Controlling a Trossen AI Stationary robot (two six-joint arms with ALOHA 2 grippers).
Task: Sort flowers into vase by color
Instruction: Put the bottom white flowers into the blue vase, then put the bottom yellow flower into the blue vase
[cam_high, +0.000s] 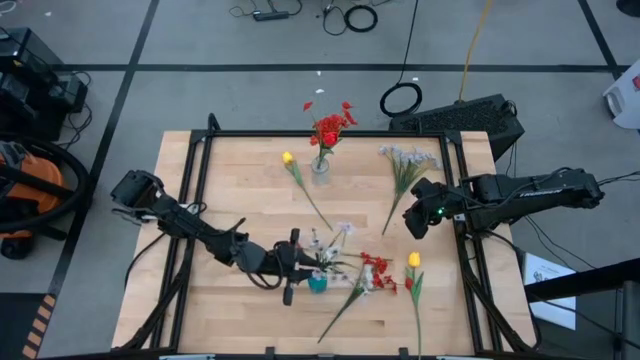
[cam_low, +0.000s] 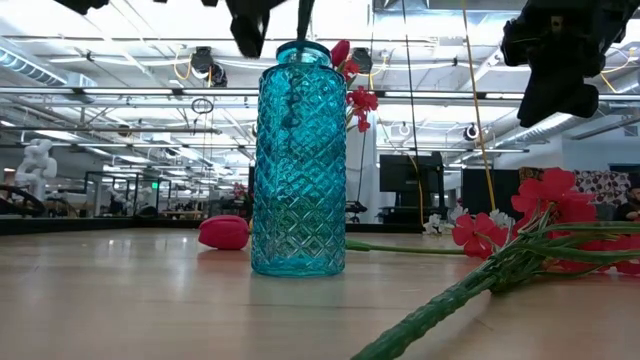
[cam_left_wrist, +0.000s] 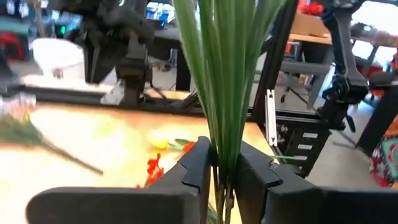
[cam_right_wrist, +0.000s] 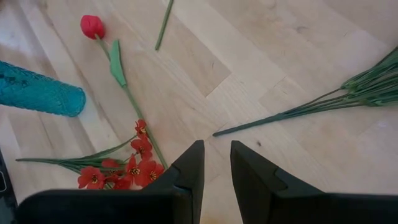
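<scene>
Pale wood planking forms the table (cam_high: 240, 170) we work over, framed by black rails, with cables on the grey floor beyond.

Nearest the front edge, our left gripper (cam_left_wrist: 222, 167) hangs just above the blue glass vase (cam_high: 317, 284), its fingers close together around a bundle of thin green stems (cam_left_wrist: 224, 74) of a pale white spray (cam_high: 335, 236); whether they grip or have begun to let go, we cannot tell. The stems look light and springy, likely to splay or tip, so we judge the best hold is low on the bundle where the stalks run together. The vase looks slick and fragile, and a sideways nudge could topple it.

Just beside the vase lie a red-bloomed stem (cam_high: 372, 266) and a red tulip (cam_high: 413, 261) on a long stalk, near enough to snag.

Farther back, our right gripper (cam_right_wrist: 216, 163) waits over the table's right side, fingers a little apart and holding nothing. Near it lies another pale spray (cam_high: 408, 160), and a yellow tulip (cam_high: 288, 158). At the far edge a clear vase (cam_high: 320, 166) holds red flowers (cam_high: 330, 128).
</scene>
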